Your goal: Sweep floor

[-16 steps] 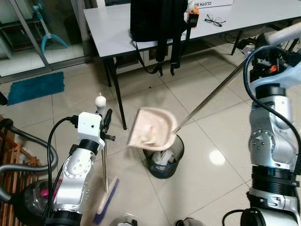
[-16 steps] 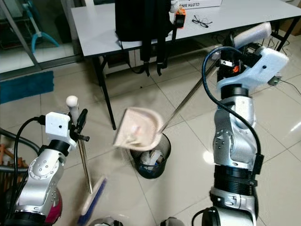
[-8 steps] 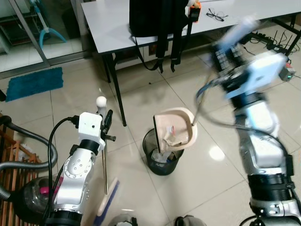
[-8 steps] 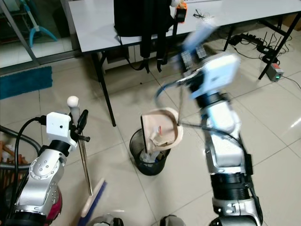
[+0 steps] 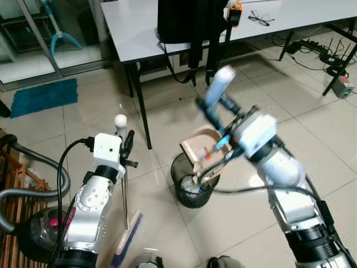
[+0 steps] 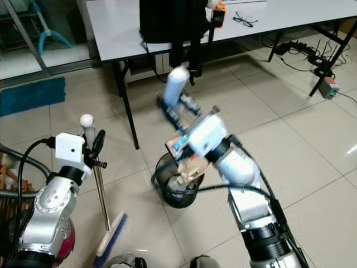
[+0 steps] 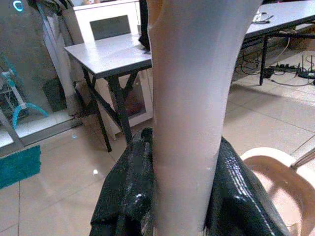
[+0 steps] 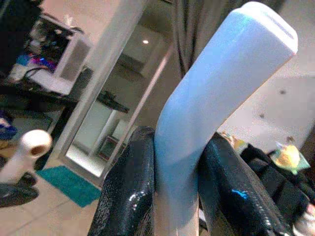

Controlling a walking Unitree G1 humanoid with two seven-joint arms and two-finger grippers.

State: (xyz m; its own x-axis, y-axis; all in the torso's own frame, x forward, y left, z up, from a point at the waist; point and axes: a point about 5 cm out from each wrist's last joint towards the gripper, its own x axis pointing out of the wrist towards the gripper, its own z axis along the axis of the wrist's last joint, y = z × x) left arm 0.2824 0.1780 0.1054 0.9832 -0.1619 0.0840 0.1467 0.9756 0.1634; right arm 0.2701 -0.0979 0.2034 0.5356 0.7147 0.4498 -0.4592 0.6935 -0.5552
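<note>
one broom [image 5: 126, 234], one dustpan [image 5: 202, 152], one bin [image 5: 189, 192], one table [image 5: 134, 28].

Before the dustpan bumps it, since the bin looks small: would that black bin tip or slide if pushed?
The black bin looks light: a small mesh basket with little litter inside. On the glossy tiled floor it would probably slide. The dustpan is tilted over its rim, so a push up there could tip it.

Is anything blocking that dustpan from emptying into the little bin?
Nothing visible does. The dustpan, held by the right end effector on its handle, hangs tilted directly over the open bin, its lip at the rim.
</note>
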